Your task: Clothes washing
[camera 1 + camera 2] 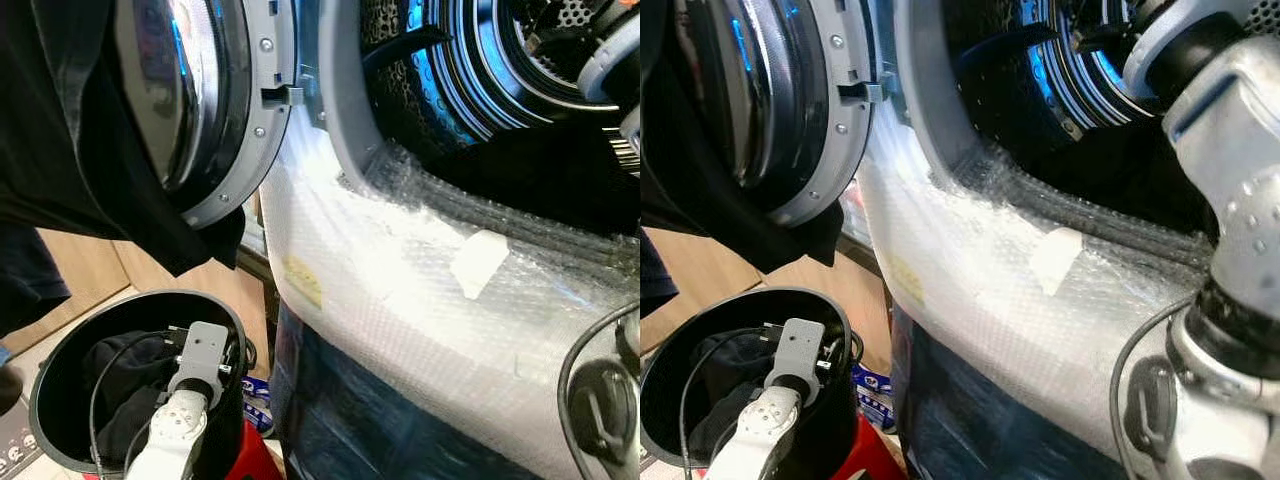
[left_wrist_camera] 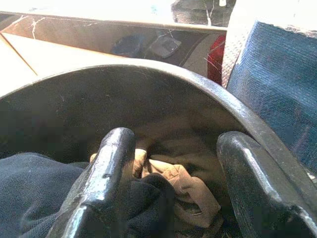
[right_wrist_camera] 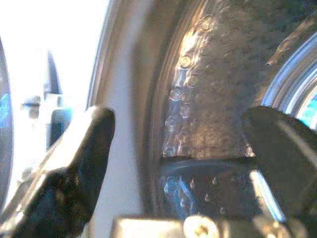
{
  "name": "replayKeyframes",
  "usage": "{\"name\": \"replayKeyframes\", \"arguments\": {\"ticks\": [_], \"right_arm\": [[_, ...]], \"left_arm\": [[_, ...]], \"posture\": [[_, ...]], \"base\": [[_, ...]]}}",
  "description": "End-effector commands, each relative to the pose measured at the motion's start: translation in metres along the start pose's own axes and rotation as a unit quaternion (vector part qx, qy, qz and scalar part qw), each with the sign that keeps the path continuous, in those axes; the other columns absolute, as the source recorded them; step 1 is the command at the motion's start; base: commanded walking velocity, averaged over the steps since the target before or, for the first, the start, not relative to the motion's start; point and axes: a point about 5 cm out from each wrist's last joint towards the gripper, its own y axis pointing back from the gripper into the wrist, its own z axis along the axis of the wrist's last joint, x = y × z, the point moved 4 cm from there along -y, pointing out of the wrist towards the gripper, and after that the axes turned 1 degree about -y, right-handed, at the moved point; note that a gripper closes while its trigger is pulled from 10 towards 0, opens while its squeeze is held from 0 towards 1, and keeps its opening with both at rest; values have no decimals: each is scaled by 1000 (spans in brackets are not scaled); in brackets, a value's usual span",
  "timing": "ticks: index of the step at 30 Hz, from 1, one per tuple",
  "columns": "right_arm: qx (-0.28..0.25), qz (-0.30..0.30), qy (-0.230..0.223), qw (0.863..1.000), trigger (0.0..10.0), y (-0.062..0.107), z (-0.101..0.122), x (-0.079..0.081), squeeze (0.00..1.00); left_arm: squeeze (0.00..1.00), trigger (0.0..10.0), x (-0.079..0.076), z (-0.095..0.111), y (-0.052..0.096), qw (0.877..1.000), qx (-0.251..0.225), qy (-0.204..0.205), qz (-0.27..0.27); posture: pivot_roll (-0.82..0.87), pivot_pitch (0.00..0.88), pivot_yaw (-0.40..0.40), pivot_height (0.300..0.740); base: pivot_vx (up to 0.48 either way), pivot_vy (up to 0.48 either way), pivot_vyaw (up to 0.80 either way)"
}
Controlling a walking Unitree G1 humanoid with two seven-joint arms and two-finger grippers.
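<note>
Fingers (image 2: 106,163) of the left gripper (image 2: 171,173) are standing spread wide apart inside a black laundry bucket (image 1: 60,360), closing on nothing, while the fingers (image 3: 79,163) of the right gripper (image 3: 178,158) are likewise gaping open and empty at the mouth of the washing machine.

Dominating the scene is the front-loading washing machine (image 1: 400,300), its white front wrapped in bubble film (image 1: 380,290) and its lower panel showing dark blue. Its round door (image 1: 215,100) is swinging open to the left of the machine's opening, and a black garment (image 1: 60,130) is hanging over that door, draping down across the glass. Inside the opening, the perforated steel drum (image 1: 480,60) is gleaming with blue reflections, and dark fabric (image 1: 540,170) is lying in the drum behind the lower edge of the opening.

Below the door, left of the machine's front, the bucket is sitting on the floor. The left arm is reaching down into it, the gripper hovering over a dark navy garment (image 2: 29,188) and a crumpled tan piece of clothing (image 2: 183,188) at the bottom. The right arm (image 1: 1230,150) is stretching up into the machine's opening, its fingers framing the bubble-wrapped rim and the drum's edge.

A piece of white tape (image 1: 478,262) is sticking to the film on the machine's front.
</note>
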Motion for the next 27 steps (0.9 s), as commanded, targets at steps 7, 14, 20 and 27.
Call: {"name": "replayKeyframes", "arguments": {"ticks": [7,14,20,27], "right_arm": [[-31,181,-17,983,10000,20,-10,64,0],[-47,308,-94,946,10000,55,-19,107,0],[57,394,-124,909,10000,92,-76,133,0],[102,400,-111,904,10000,103,-99,137,0]], "left_arm": [[0,10000,-14,0,-3,1000,2,-8,-25],[0,10000,-11,1,-3,1000,-1,-6,-17],[0,10000,-8,11,-8,1000,-14,5,-2],[0,10000,-5,11,-7,1000,-16,6,3]], "posture": [[-90,0,-28,740],[-101,0,-30,740],[-101,1,-45,740],[-117,2,-49,740]], "base": [[0,0,0],[0,0,0],[0,0,0],[0,0,0]]}}
